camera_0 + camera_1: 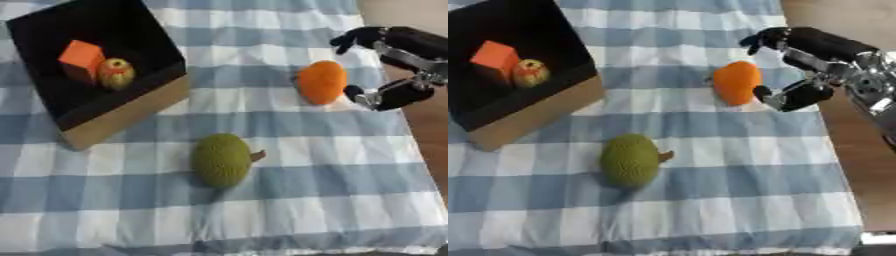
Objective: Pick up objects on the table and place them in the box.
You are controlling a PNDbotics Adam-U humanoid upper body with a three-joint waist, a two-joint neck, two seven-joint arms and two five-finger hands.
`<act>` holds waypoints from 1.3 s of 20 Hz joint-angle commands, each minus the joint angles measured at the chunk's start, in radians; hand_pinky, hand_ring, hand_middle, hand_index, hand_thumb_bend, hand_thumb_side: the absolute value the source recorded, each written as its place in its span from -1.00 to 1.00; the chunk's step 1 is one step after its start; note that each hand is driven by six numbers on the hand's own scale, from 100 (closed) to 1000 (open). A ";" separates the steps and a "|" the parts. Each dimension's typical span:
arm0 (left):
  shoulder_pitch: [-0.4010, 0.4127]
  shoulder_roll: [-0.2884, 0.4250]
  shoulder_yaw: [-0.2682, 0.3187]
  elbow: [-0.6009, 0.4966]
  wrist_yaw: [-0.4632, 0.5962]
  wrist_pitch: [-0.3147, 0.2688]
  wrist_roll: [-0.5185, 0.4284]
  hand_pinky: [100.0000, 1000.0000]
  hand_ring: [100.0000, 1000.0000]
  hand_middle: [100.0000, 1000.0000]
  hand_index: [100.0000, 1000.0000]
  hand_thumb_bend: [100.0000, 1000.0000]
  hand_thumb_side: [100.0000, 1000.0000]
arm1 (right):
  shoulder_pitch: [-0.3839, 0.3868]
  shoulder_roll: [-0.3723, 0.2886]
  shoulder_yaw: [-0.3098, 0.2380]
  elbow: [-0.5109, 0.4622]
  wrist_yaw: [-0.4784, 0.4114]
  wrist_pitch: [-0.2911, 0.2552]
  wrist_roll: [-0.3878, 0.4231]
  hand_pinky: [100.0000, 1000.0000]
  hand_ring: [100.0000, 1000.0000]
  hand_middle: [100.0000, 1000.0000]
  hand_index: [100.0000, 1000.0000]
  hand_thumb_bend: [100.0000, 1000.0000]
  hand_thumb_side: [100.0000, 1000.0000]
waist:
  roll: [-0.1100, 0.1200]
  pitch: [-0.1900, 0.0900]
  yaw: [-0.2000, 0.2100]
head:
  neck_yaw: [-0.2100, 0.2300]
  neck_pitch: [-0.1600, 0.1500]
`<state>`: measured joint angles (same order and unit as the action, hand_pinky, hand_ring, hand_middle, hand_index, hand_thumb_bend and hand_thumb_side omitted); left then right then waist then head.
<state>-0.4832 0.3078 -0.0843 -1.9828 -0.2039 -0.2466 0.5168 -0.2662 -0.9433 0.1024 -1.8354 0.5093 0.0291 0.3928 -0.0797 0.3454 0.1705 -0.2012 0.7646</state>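
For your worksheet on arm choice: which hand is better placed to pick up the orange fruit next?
The right hand. It is open beside the orange fruit, fingers not yet around it. No left hand shows.

A blue-and-white checked cloth (332,180) covers most of the tabletop (859,165). The cloth lies nearly straight in view, its squares running almost level, with a few soft wrinkles near the front edge. Bare brown wood of the tabletop shows along the right side.
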 commanded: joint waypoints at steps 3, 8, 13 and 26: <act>-0.004 0.021 0.005 -0.017 -0.001 0.007 -0.002 0.44 0.74 0.45 0.54 -0.02 0.19 | -0.035 -0.013 0.006 0.062 0.047 -0.011 0.002 0.84 1.00 0.61 0.93 -0.66 -0.86 | 0.017 -0.017 0.001 | -0.001 0.005; -0.004 0.018 0.003 -0.017 0.001 0.008 -0.004 0.44 0.74 0.45 0.54 -0.02 0.19 | -0.064 0.000 0.022 0.135 0.083 -0.018 0.004 0.84 1.00 0.60 0.92 -0.59 -0.80 | 0.018 -0.016 0.004 | -0.001 0.003; -0.003 0.017 0.001 -0.017 0.003 0.011 -0.006 0.44 0.74 0.45 0.54 -0.02 0.20 | -0.088 0.019 0.032 0.196 0.077 -0.029 0.006 0.84 1.00 0.54 0.91 -0.72 -0.71 | 0.020 -0.015 0.005 | 0.000 0.002; -0.008 0.013 0.000 -0.017 0.005 0.011 -0.007 0.44 0.74 0.45 0.54 -0.02 0.19 | -0.134 0.043 0.052 0.224 -0.002 -0.052 0.043 0.84 1.00 0.46 0.89 -0.87 -0.75 | 0.019 -0.012 0.013 | 0.008 0.005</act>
<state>-0.4801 0.3071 -0.0875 -1.9828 -0.2006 -0.2371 0.5105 -0.3875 -0.8751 0.1617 -1.6037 0.5158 -0.0178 0.4296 -0.0750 0.3464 0.1842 -0.1953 0.7647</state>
